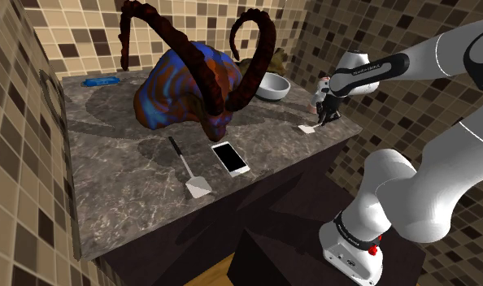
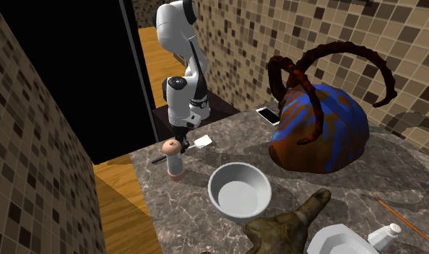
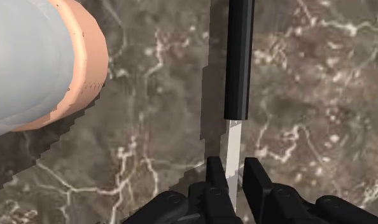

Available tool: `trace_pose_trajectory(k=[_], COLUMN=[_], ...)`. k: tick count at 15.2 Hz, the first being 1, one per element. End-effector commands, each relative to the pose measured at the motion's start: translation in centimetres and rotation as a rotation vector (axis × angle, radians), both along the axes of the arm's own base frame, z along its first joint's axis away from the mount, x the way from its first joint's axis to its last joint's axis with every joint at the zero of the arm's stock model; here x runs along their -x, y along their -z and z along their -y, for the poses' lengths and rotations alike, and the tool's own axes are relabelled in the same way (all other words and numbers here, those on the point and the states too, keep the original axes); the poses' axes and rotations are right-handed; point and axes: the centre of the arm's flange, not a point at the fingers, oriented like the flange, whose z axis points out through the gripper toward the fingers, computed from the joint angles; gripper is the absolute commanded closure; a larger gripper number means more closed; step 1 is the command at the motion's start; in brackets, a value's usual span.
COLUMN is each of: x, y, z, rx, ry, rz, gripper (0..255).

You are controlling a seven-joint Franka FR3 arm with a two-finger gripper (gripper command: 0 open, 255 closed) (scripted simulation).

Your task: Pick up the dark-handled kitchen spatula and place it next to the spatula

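Gripper [image 3: 235, 183] points straight down from my bent arm [image 2: 178, 97], fingers [image 3: 214, 181] pinching the dark-handled spatula [image 3: 238, 57] by its thin neck (close above the counter [image 3: 315, 95]).

The black-handled spatula [image 3: 238, 58] has a straight, round black handle, a thin pale neck and a small white blade [image 1: 307, 128]. It lies flat and low at the counter, right of the middle in the shoulder view. Whether it rests on the stone cannot be told. The gripper [image 3: 233, 181] clasps it at the neck, one finger on each side. In the second exterior view its blade [image 2: 203, 141] lies left of the middle.

The second spatula [image 1: 187, 169] has a thin dark handle and a white, nearly square blade. It lies flat on the counter left of and below the centre of the shoulder view, well apart from the first.
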Motion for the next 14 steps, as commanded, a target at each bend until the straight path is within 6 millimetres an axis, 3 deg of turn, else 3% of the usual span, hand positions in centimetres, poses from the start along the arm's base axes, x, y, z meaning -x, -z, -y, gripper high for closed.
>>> trace_pose_trajectory(k=[1,7,14], x=[0.0,0.0,0.0], y=[0.0,0.0,-3.7], z=[0.0,0.0,0.0], rx=[0.0,0.0,0.0], ry=[0.0,0.0,0.0], rz=[0.0,0.0,0.0], gripper=[255,255,255])
